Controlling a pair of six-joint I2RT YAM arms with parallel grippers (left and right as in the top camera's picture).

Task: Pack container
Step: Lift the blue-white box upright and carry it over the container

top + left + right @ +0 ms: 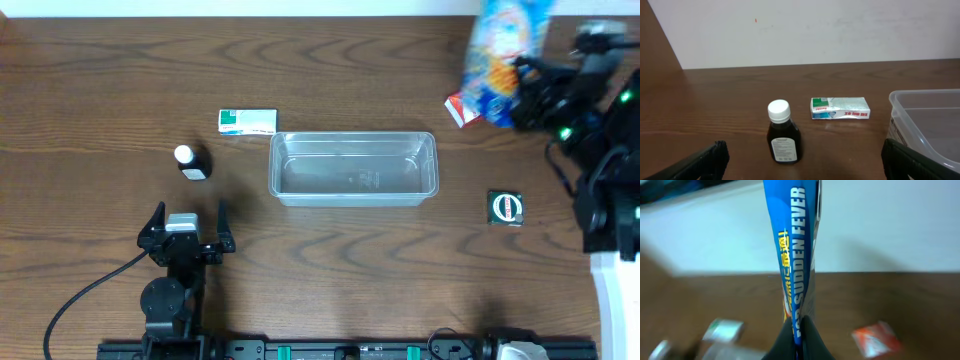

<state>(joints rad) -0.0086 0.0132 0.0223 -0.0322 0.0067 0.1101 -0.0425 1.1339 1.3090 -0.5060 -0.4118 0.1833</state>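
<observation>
While you look overhead, the container (352, 135) sits mid-table, the bag (503, 50) blurred at the right gripper (528, 88). Left wrist: left gripper (807, 162) spread wide, bottle (784, 142) label unreadable. Right wrist: jaws clamp the bag, reading "SUDDEN FEVER".

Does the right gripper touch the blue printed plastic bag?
Touching. The right wrist view shows the right gripper pinching the blue printed plastic bag at its lower edge.
</observation>
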